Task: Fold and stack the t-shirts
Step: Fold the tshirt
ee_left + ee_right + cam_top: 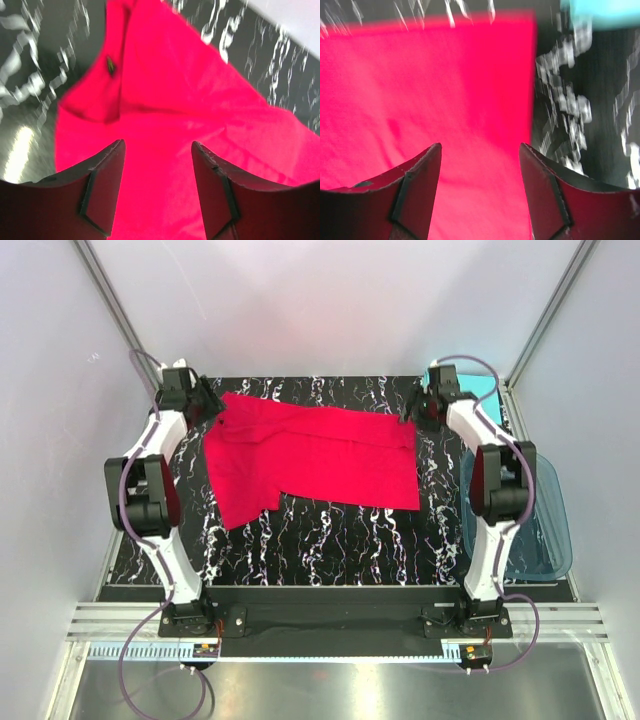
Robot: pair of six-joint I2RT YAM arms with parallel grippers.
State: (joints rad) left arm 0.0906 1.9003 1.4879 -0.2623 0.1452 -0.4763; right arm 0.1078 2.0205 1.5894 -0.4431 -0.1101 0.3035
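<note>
A bright red t-shirt (310,455) lies spread across the back half of the black marbled table (330,540), one sleeve hanging toward the front left. My left gripper (212,408) is at its back left corner, open, with red cloth (165,130) lying flat below the parted fingers. My right gripper (415,412) is at the back right corner, also open, above the shirt's right edge (470,100). A turquoise t-shirt (478,388) shows at the back right behind the right arm, and as a cyan patch (602,12) in the right wrist view.
A translucent blue plastic tub (530,515) stands at the table's right edge beside the right arm. White enclosure walls close in on the left, right and back. The arm bases sit on a rail (330,620) at the near edge.
</note>
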